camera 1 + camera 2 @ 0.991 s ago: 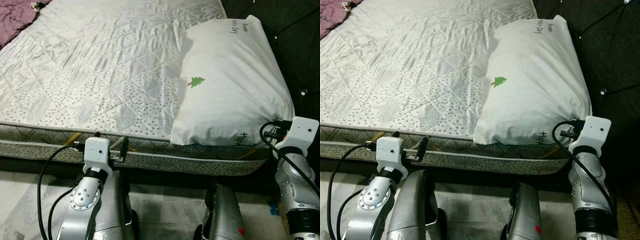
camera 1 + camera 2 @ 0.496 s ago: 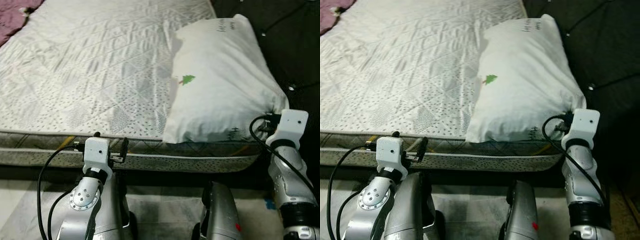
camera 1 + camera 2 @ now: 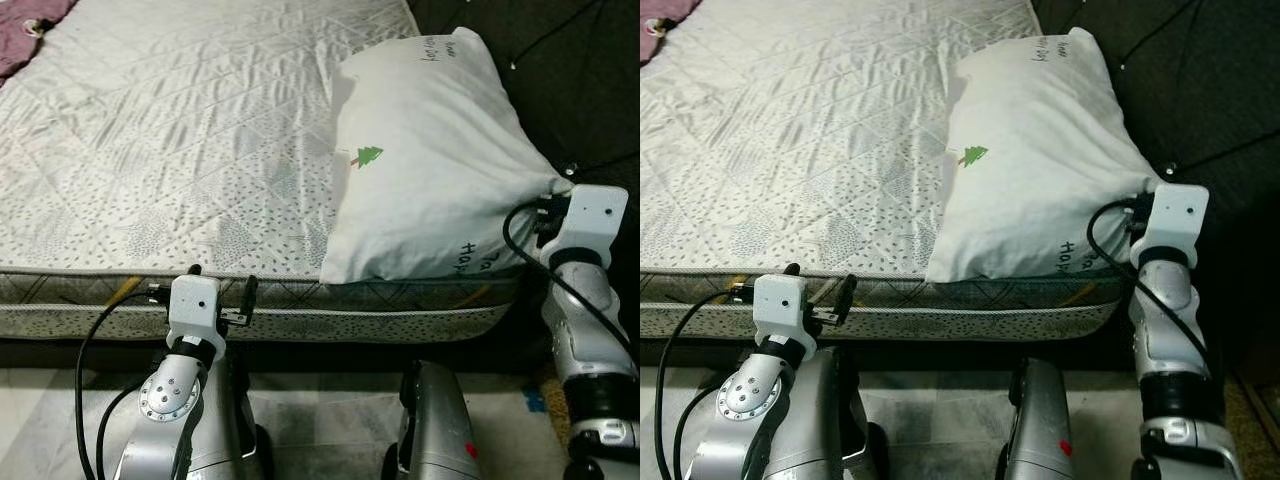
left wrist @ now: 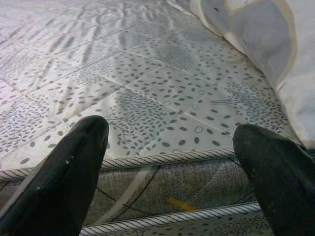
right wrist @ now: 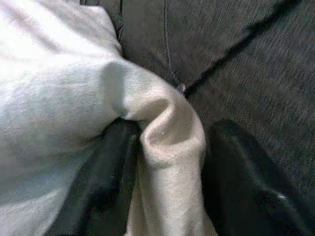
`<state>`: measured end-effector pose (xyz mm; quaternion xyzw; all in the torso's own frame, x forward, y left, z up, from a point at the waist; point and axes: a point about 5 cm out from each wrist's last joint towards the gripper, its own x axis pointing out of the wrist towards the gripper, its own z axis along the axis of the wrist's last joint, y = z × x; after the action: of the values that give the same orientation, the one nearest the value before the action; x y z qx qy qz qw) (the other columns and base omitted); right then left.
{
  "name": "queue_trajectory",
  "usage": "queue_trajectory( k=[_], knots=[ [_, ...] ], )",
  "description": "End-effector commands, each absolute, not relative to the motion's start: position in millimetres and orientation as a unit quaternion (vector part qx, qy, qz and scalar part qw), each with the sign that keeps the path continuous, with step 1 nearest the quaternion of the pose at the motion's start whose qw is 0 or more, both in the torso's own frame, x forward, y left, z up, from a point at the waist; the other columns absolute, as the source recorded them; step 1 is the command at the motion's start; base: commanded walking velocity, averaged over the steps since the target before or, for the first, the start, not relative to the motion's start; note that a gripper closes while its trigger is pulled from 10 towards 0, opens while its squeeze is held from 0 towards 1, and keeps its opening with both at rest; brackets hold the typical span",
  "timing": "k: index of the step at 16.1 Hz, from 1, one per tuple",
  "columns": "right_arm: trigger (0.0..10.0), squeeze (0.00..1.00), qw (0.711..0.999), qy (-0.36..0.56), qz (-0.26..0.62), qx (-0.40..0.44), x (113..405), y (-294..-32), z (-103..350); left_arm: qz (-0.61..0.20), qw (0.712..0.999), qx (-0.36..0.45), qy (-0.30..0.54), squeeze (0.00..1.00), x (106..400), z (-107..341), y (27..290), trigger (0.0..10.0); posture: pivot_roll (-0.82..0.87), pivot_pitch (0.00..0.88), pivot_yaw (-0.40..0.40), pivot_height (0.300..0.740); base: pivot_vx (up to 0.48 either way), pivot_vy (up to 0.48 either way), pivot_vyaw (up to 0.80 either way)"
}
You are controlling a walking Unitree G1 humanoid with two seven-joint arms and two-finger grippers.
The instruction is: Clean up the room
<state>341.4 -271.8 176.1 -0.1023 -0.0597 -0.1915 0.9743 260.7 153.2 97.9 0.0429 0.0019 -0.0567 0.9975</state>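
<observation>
Pillow (image 3: 430,170) corner at mattress (image 3: 180,150) edge | pinched by right hand (image 5: 167,162)

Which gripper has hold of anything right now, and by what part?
The right gripper pinches the white pillow by its near corner; the left gripper holds nothing.

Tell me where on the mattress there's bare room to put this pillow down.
The mattress is bare from the pillow across to the purple cloth at its far left corner. The right edge is crowded: the right gripper pinches the pillow's corner there.

Mattress (image 3: 180,140) top is wide open on the left; the pillow (image 3: 430,170) hogs the right side, dark headboard (image 3: 560,80) just behind.
</observation>
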Motion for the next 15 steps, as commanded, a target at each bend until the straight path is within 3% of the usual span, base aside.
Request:
queue_trajectory(
  k=[1, 4, 11, 15],
  knots=[
    [10.0, 1.0, 0.967, -0.086, -0.211, -0.116, 342.5, -282.1, 192.2, -0.055, 0.997, 0.047, 0.009, 0.0, 257.5, 95.7, 153.2, 10.0, 0.02, 0.122, -0.023, 0.515, 0.0, 0.0, 0.0],
    [10.0, 1.0, 0.967, -0.092, -0.206, -0.116, 338.9, -293.5, 199.4, -0.056, 0.997, 0.047, 0.01, 0.0, 257.2, 95.5, 153.4, 10.0, 0.01, 0.125, -0.026, 0.515, 0.0, 0.0, 0.0],
    [10.0, 1.0, 0.981, -0.069, -0.138, -0.117, 303.0, -291.9, 180.2, -0.058, 0.997, 0.047, 0.006, 0.0, 258.8, 96.8, 153.9, 10.0, -0.02, 0.142, -0.016, 0.515, 0.0, 0.0, 0.0],
    [10.0, 1.0, 0.969, -0.162, -0.121, -0.14, 311.8, -280.0, 236.5, -0.042, 0.998, 0.052, -0.001, 0.0, 263.1, 98.6, 153.5, 10.0, -0.04, 0.142, -0.014, 0.515, 0.0, 0.0, 0.0]
  ],
)
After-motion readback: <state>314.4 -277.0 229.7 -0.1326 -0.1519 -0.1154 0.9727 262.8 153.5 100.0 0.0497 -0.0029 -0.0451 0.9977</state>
